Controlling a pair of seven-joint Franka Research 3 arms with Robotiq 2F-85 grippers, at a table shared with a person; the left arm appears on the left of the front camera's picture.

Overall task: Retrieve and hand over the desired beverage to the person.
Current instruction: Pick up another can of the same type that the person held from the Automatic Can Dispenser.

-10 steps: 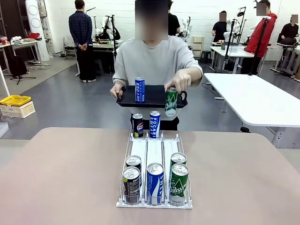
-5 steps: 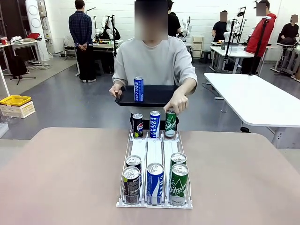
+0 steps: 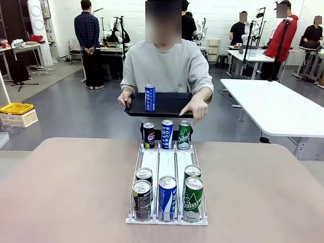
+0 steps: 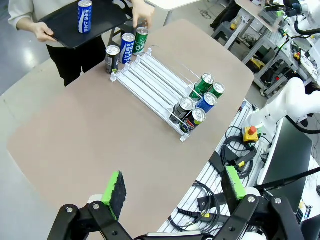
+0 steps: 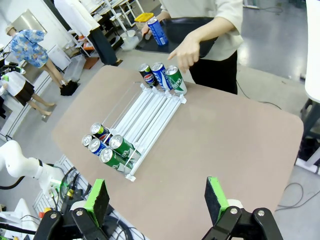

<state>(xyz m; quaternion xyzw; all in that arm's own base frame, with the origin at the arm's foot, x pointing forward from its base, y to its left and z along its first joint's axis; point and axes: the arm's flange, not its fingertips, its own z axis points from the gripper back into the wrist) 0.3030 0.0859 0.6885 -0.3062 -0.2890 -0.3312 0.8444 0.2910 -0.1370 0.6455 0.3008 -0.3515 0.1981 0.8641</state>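
Across the matte tan desk, the person is holding a flat black tray with one slim blue can standing upright on it. Their free hand is hovering just above the green can, which is sitting beside a Pocari can and a Pepsi can at the far end of the white wire rack. Five more shiny cans are crowding the near end. Robot's left hand and right hand are both hanging wide open, spongy green pads gripping nothing.
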